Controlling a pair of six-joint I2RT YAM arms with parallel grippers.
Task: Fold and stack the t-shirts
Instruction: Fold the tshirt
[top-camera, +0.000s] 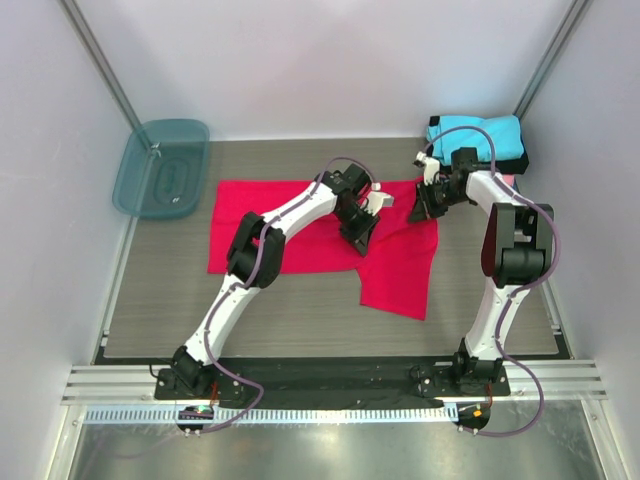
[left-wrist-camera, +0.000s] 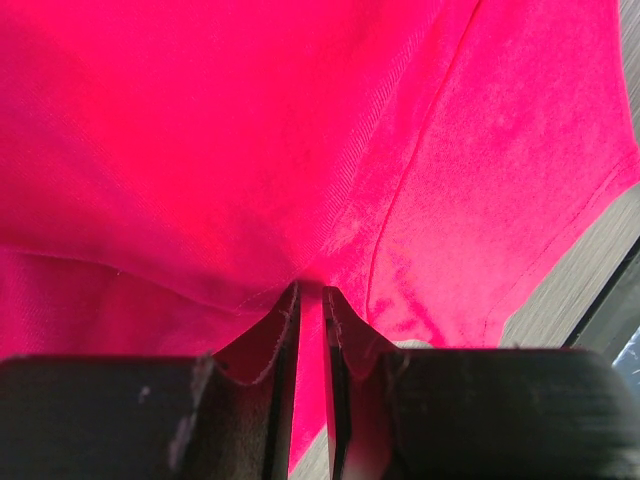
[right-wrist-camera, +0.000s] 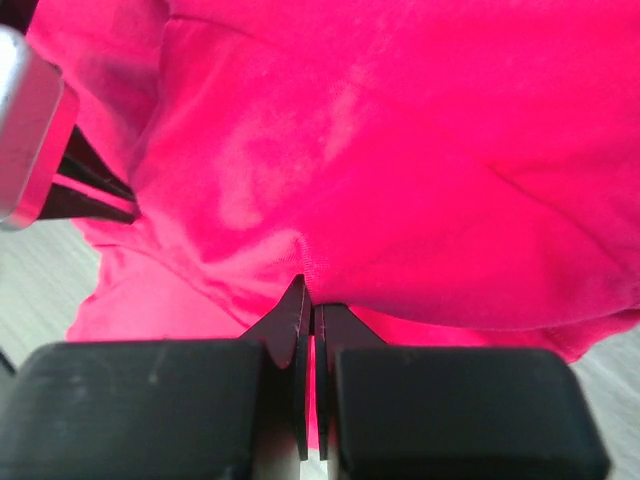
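Left fingers (left-wrist-camera: 275, 338) and right fingers (right-wrist-camera: 288, 322) each pinch a fold of the red t-shirt (top-camera: 400, 270).

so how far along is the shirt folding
Done: a folded cyan cloth t-shirt sits in the far right corner. In hand: the left hand and right hand each pinch the large bright red cloth t-shirt, folded in half lengthwise. Left: finishing its folds and stacking it.

Likely a lab: white-walled booth (top-camera: 330, 60), railed table (top-camera: 300, 310).
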